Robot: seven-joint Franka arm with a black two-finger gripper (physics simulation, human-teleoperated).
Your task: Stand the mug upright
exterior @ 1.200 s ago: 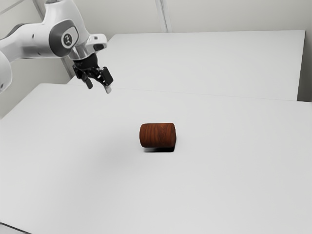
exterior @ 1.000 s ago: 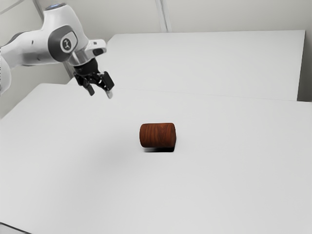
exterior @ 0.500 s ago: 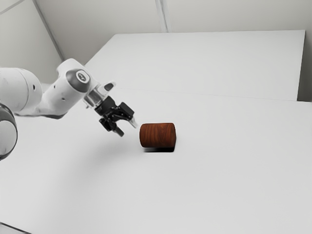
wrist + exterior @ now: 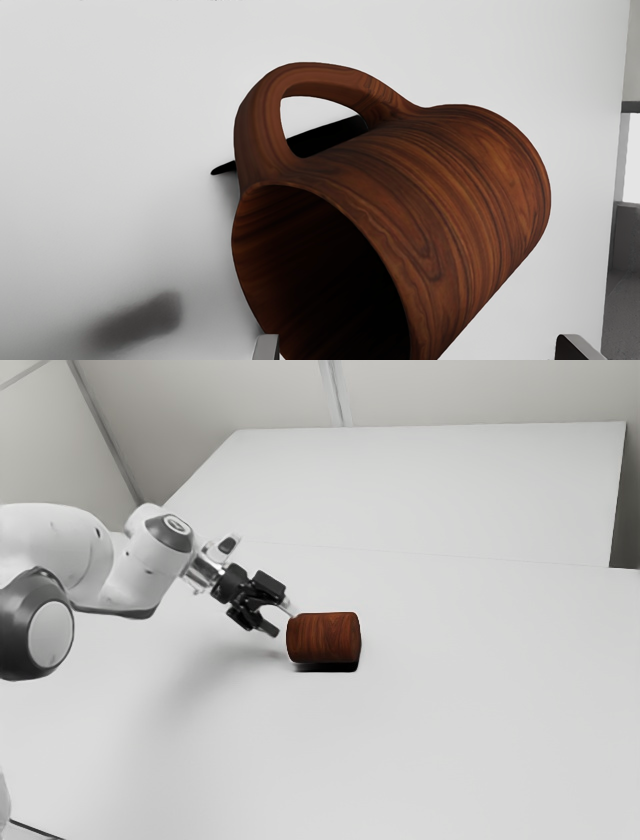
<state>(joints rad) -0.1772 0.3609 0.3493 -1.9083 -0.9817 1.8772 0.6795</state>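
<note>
My gripper point(image 4: 283, 620) is tilted low over the table at the mug's end that faces the exterior view's left. The brown wood-grain mug point(image 4: 324, 638) lies on its side. In the wrist view the mug point(image 4: 450, 200) shows its open mouth toward my hand, with its handle out to one side. The gripper point(image 4: 415, 347) stands open in the wrist view, its fingers wide apart: one tip is by the mouth's rim, the other beyond the mug's outer wall. Whether a finger touches the mug cannot be told.
The white table point(image 4: 480, 720) extends around the mug on all sides. Behind it, toward the top of the exterior view, rises a pale panel point(image 4: 430, 490). A dark shadow of the hand falls on the table near the mug's mouth.
From the exterior view's upper left, my hand has come down and toward its right, up to the mug's mouth end. The mug has stayed where it was.
</note>
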